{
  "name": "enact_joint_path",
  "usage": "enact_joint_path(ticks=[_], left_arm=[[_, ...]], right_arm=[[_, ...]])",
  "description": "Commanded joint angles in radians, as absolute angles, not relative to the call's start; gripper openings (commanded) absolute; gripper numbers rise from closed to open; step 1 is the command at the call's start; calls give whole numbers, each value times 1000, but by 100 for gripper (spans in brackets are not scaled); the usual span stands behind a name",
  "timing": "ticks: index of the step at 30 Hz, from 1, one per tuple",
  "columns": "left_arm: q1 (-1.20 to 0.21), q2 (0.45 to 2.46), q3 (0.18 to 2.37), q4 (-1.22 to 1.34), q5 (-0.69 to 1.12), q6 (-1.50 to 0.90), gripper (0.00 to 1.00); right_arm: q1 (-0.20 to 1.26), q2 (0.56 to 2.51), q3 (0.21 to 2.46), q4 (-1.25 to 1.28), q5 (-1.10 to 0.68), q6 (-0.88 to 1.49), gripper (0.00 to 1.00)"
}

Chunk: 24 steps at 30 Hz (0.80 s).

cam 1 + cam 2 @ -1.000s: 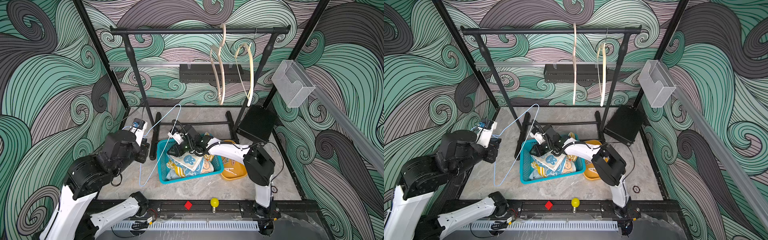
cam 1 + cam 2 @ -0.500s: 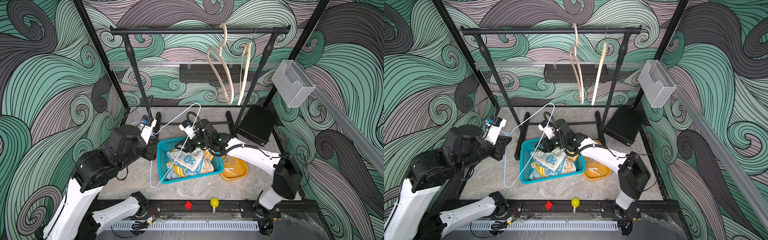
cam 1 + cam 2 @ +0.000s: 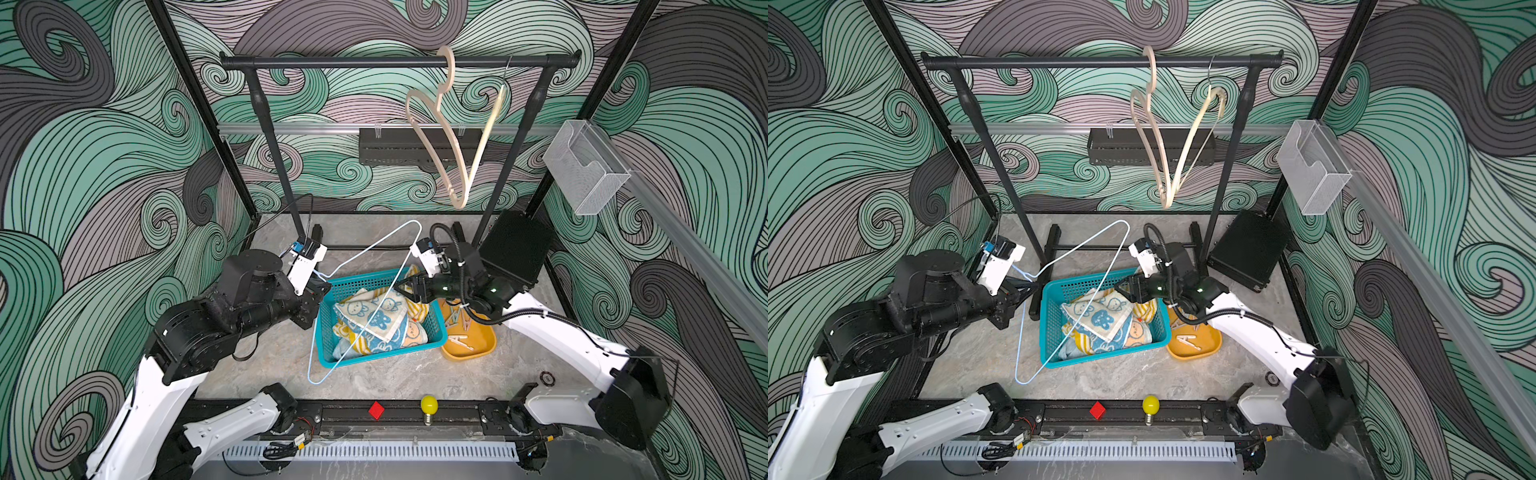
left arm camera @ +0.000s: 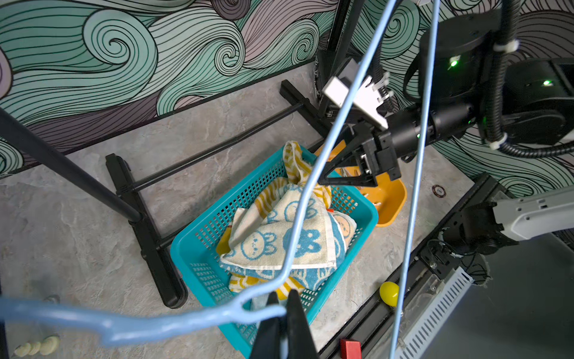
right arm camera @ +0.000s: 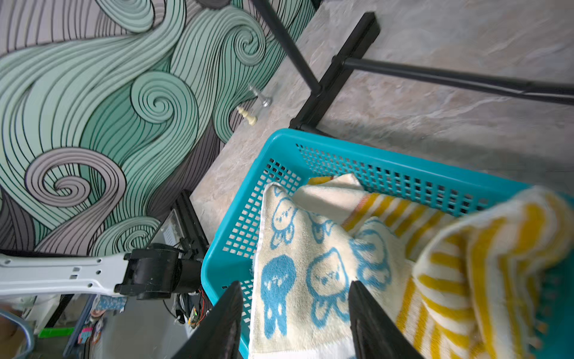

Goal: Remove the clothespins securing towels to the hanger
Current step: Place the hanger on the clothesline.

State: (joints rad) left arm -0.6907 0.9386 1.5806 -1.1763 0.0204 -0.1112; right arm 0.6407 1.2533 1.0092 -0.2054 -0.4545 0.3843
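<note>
My left gripper (image 3: 322, 282) (image 4: 282, 298) is shut on the neck of a pale-blue wire hanger (image 4: 155, 323), which slants over the teal basket (image 3: 320, 332) with nothing on its wire. The towels lie in the basket: a bunny-print one (image 3: 374, 316) (image 5: 310, 270) on top and a yellow-striped one (image 5: 466, 264) draped at the far rim. My right gripper (image 3: 403, 289) (image 5: 295, 284) hangs open just above the bunny towel, holding nothing. Several clothespins (image 3: 457, 338) lie in the yellow dish (image 3: 482, 345) right of the basket.
A black garment rack (image 3: 395, 62) stands behind the basket, with two wooden hangers (image 3: 440, 137) on its bar. Its foot (image 4: 146, 230) lies beside the basket. A black box (image 3: 515, 249) sits back right. A yellow bulb (image 3: 429, 404) and a red block (image 3: 376, 410) rest on the front rail.
My left arm has swung the blue hanger rightward over the basket. My right gripper has drawn back to the right and opened wider. The wooden hangers have swung on the bar.
</note>
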Motion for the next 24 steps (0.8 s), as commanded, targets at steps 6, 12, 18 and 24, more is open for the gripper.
enact_joint_path(ticks=[6, 12, 18, 24], left_arm=[[-696, 951, 1511, -1091, 148, -80, 0], [-696, 972, 1490, -1069, 218, -68, 0], [-696, 982, 1485, -1050, 288, -63, 0], [-696, 997, 1484, -1048, 339, -64, 0]], right_arm=[[412, 954, 965, -265, -620, 426, 65], [262, 882, 1059, -311, -877, 456, 69], [242, 924, 1169, -324, -1043, 466, 72], [247, 967, 1213, -331, -1093, 448, 74]])
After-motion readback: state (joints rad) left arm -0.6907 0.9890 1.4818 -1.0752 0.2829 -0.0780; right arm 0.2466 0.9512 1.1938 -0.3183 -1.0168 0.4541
